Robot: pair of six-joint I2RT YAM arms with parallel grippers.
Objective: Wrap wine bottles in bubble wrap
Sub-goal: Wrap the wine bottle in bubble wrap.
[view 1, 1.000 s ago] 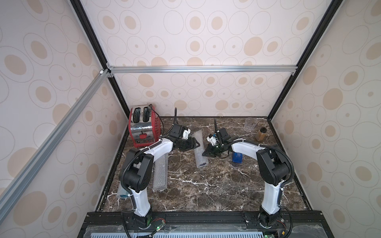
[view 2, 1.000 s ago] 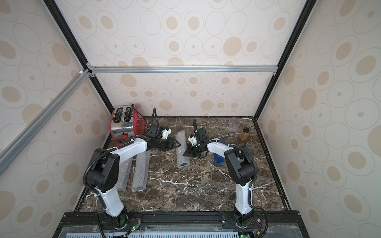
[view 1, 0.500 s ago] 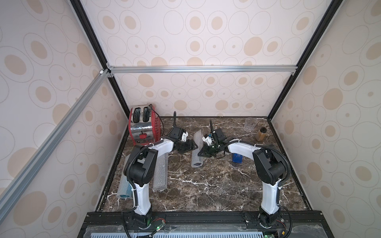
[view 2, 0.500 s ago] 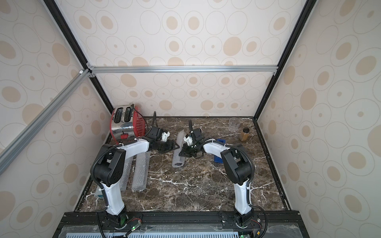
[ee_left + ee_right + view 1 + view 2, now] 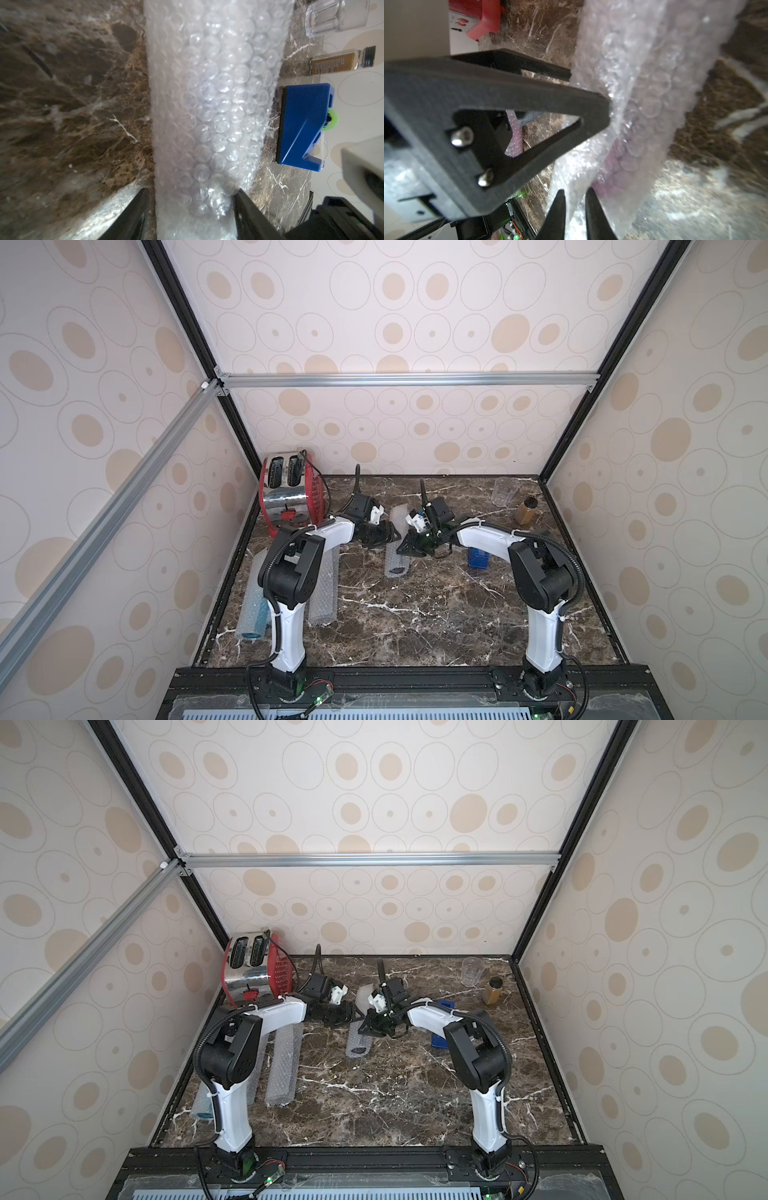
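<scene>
Bubble wrap [image 5: 207,104], rolled into a tube around a wine bottle [image 5: 610,164], lies on the marble tabletop [image 5: 415,614] directly between the two grippers. The left gripper [image 5: 191,193] straddles the tube with its jaws wide, one finger touching each side. This broad hold probably keeps the roll from springing open. The right gripper [image 5: 576,197] meets the tube from the opposite side with its jaws narrow, leaving only a slim gap. The wrap's loose edge lies in or just behind that gap, and I cannot tell whether the pads press it. It seems to be tending that edge while the other arm steadies the roll. Purple shows through the bubbles close to the right fingertips.

Just behind the right gripper, beside its arm, stands a blue tape dispenser [image 5: 301,124], likely kept near for sealing. Farther out the same way are an amber jar [image 5: 336,62] and a clear cup [image 5: 332,16]. The jar's label carries fine print too small to read, and no brand or other writing is legible anywhere. Behind the left gripper, alongside its arm, two other rolls [image 5: 322,593] lie parallel, apparently set aside as finished. A red toaster [image 5: 291,493] stands out beyond that gripper's wrist.
</scene>
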